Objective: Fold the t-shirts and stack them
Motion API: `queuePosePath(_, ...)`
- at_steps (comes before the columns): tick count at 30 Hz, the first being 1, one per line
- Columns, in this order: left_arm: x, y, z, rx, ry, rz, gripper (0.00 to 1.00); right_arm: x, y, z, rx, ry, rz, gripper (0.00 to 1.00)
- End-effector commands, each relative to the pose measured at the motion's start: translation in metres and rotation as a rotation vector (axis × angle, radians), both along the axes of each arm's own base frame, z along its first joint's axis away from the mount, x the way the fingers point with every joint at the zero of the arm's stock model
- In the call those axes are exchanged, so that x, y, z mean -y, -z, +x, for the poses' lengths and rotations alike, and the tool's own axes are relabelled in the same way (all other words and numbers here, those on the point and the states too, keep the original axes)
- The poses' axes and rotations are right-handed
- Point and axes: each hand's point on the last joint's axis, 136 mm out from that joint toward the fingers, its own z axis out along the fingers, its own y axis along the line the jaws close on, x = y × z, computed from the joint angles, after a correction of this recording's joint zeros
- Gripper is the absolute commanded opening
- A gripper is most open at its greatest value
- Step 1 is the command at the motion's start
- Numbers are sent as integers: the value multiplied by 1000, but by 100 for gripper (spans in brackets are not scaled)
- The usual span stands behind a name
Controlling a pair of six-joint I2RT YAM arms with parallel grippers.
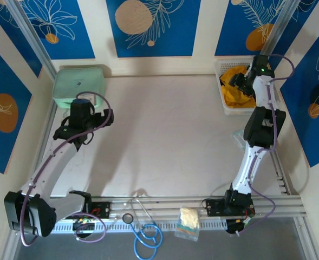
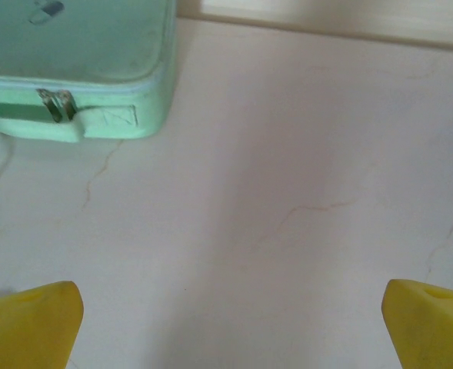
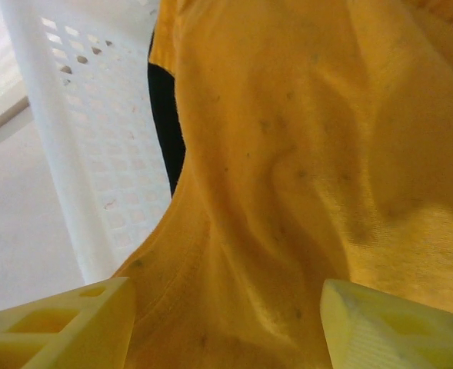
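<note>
No legible text, brand or number anywhere; pale mint-green plastic lidded case [image 1: 79, 86] carries a small dark mark [image 2: 45, 9] on its lid, too blurred to read in both the top and left wrist views; small pale-yellow plastic packet [image 1: 188, 219] at the near edge, any print too small to tell; blue wall panels [image 1: 151, 24] bear white leaf drawings and orange discs, pattern only.

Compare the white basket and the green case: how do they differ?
The white basket is open-topped with perforated walls and holds the yellow shirt; the green case is shut, solid-sided, with metal zipper pulls. The basket sits at the far right, the case at the far left. Both rest on the table.
</note>
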Motion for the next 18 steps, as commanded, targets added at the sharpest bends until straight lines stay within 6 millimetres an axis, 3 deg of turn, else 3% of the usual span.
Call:
queuePosePath(1,7,0,-5,-34,26,27,100,-7,17,-8,-71,-1,79,59)
queuePosePath(3,10,-2,-5,-34,33,35,100,-9,20,-8,-78,-5,90,47)
queuePosePath(6,13,-6,-5,-30,42,60,100,-11,16,-8,-71,-12,102,14)
queuePosePath(8,15,-9,-5,-25,47,77,100,-11,5,-8,-51,-12,92,1)
queuePosePath(12,22,-18,-6,-11,68,111,100,-14,-31,-11,21,-22,33,0)
queuePosePath(18,40,-35,-9,16,118,154,100,-37,-109,-27,179,-75,-89,0)
